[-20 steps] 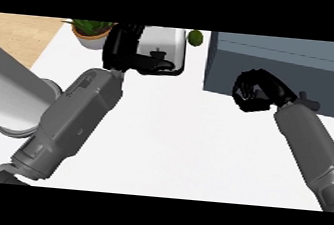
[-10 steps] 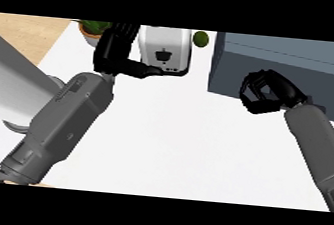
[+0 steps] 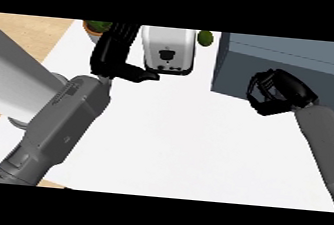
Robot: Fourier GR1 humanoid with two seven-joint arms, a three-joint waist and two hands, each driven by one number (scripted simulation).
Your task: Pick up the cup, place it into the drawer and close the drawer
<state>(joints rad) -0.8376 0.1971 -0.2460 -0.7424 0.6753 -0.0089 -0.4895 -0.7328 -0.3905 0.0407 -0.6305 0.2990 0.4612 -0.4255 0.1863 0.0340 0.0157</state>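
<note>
No cup shows in the head view. The grey drawer unit (image 3: 293,60) fills the upper right, and I cannot tell whether its drawer is open. My right hand (image 3: 279,91) sits against its dark front face with the fingers curled, and nothing shows inside them. My left hand (image 3: 116,55) is at the upper left with its fingers straight and pointing away and its thumb stuck out to the right. It lies just left of a white appliance (image 3: 168,49) and holds nothing.
A potted plant (image 3: 97,26) and a small green object (image 3: 204,37) stand at the counter's far edge, either side of the appliance. A large white cylinder (image 3: 10,78) lies at the left. The white counter top (image 3: 183,136) ends at wooden floor on the left.
The right forearm has shifted slightly to the right. The left hand has come alongside the white appliance. The right hand stays curled at the drawer unit's front.
</note>
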